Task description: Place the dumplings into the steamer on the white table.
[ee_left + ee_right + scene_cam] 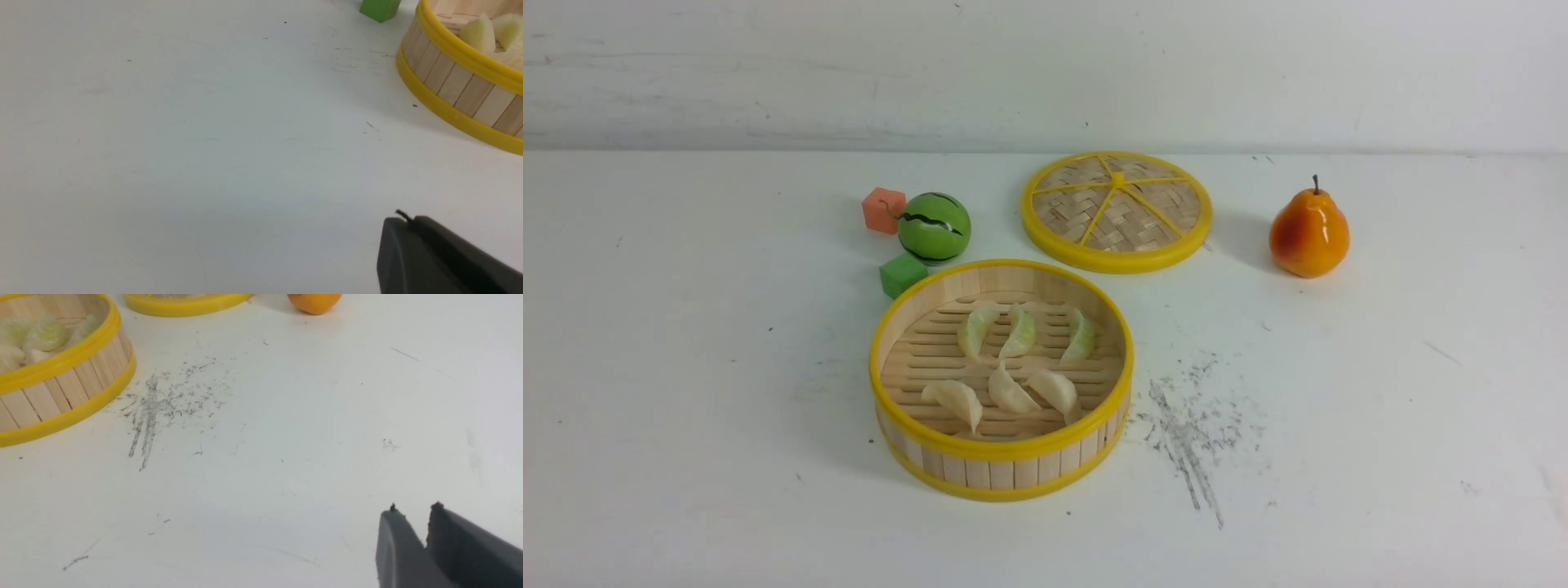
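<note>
The steamer (pixel 1001 469) stands in the middle of the white table (pixel 686 367). Inside it lie three pale green dumplings (pixel 1019 331) in a far row and three cream-white dumplings (pixel 1010 392) in a near row. Neither arm shows in the front view. In the left wrist view my left gripper (pixel 408 219) is shut on nothing, above bare table, well short of the steamer (pixel 449 81). In the right wrist view my right gripper (pixel 414 508) is open by a narrow gap with nothing in it, on the other side of the steamer (pixel 61 392) and well away from it.
The woven yellow-rimmed lid (pixel 1116 211) lies flat behind the steamer, with an orange pear (pixel 1308 233) to its right. A green watermelon ball (pixel 934 227), a red-orange cube (pixel 883 210) and a green cube (pixel 903 274) sit behind the steamer on the left. Dark scuff marks (pixel 1188 425) lie to its right.
</note>
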Motion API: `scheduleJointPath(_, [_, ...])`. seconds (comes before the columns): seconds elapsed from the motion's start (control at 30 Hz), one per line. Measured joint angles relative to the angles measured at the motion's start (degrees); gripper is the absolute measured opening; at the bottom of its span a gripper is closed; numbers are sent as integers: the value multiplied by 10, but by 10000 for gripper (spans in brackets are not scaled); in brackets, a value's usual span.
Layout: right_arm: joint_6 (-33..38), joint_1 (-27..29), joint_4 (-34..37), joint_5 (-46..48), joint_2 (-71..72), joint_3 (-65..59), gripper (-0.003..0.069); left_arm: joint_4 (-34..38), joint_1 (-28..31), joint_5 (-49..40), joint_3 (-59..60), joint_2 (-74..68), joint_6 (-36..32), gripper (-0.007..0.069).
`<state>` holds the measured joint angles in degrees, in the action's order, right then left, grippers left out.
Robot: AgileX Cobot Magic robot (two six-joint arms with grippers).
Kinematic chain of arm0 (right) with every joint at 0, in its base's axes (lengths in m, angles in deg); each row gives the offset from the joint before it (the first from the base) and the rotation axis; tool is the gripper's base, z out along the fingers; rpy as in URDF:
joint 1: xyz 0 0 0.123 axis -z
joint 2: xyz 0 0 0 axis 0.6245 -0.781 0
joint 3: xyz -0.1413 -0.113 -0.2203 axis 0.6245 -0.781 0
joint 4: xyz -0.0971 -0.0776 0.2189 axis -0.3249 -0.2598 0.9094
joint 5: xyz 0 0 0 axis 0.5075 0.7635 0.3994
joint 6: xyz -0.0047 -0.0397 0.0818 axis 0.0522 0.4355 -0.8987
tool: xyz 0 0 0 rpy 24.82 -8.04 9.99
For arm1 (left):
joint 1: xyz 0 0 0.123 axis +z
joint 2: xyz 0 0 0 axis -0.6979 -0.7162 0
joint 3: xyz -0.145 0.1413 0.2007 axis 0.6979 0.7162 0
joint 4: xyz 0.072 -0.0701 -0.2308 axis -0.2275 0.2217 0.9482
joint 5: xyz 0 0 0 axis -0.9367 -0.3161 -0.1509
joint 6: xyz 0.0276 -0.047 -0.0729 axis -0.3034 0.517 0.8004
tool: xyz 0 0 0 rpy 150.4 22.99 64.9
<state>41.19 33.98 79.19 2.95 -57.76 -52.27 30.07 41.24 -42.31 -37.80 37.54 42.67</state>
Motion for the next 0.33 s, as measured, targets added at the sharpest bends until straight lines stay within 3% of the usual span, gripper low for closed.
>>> scheduleJointPath(0.33, [0, 0, 0, 0, 0, 0, 133, 0, 0, 0, 0, 0, 0, 4])
